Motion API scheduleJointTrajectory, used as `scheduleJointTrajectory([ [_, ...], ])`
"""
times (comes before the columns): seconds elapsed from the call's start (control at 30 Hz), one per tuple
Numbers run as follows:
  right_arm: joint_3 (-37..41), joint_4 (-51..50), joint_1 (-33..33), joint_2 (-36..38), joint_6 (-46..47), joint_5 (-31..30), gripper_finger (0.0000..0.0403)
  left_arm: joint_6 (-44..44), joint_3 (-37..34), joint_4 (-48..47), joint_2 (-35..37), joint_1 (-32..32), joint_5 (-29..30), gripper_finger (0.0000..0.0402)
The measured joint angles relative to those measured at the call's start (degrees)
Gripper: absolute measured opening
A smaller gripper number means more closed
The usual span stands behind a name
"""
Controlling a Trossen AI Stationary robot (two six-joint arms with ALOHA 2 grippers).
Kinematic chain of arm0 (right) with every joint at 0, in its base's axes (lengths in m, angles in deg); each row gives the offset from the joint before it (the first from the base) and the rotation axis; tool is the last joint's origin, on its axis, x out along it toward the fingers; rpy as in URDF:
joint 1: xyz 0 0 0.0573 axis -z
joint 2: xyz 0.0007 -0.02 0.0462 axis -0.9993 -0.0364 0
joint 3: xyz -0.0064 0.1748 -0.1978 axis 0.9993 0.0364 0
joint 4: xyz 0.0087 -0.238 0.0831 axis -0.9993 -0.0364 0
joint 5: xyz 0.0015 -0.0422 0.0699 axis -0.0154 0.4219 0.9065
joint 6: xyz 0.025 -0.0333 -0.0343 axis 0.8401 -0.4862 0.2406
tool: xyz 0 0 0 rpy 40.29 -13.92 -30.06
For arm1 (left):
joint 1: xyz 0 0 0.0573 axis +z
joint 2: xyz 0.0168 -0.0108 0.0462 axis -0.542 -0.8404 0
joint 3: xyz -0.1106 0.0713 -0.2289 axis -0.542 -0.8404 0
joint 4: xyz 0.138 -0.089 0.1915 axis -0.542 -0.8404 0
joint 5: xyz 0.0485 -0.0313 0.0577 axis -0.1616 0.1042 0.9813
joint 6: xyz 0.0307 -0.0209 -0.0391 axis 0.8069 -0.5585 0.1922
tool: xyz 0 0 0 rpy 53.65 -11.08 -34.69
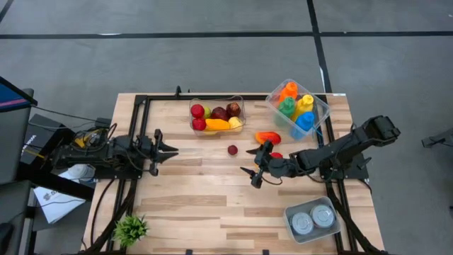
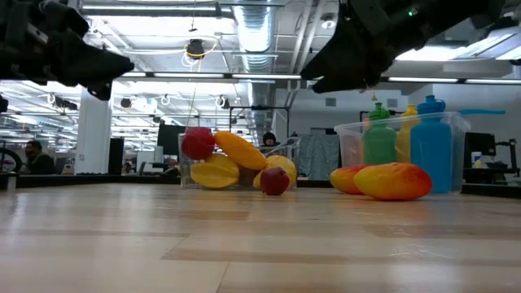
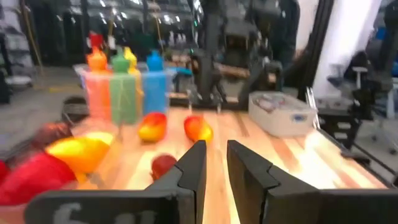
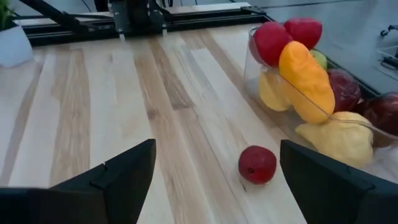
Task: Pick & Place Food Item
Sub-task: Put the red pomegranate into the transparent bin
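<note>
A small dark-red fruit (image 1: 232,149) (image 4: 257,164) lies by itself on the wooden table, just in front of a clear tub (image 1: 217,117) filled with red, orange and yellow fruit. My right gripper (image 1: 248,160) (image 4: 216,144) hovers open above the table, a short way to the right of the small fruit and pointing slantwise down at it, touching nothing. An orange-red mango (image 1: 267,137) lies beside that gripper, and another red fruit (image 1: 276,155) shows partly from under it. My left gripper (image 1: 168,150) (image 3: 214,165) waits shut at the table's left, held level and empty.
A clear tub of coloured bottles (image 1: 298,106) stands at the far right. A tub with two cans (image 1: 312,219) sits at the near right. A small green plant (image 1: 131,228) is at the near left corner. Bare wood lies between the two arms.
</note>
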Motion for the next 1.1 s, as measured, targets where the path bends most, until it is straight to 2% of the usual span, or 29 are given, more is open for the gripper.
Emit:
scheduleJointTrajectory([
  [0.17, 0.11, 5.27, 2.53, -4.98, 0.37, 0.15, 0.0331, -0.01, 0.04, -0.02, 0.57, -0.02, 0.5, 0.0053],
  [0.4, 0.08, 16.41, 9.52, -14.85, 0.46, 0.15, 0.0331, -0.02, 0.04, -0.14, 0.57, -0.02, 0.47, 0.0053],
  [0.63, 0.0, 23.37, 14.65, -23.19, 4.87, 0.1, 0.0331, -0.03, 0.04, -0.19, 0.57, -0.02, 0.47, 0.0053],
  [1.1, -7.31, 20.67, 15.42, -33.38, 5.24, 0.39, 0.033, -0.03, 0.04, -0.26, 0.57, -0.02, 0.47, 0.0053],
])
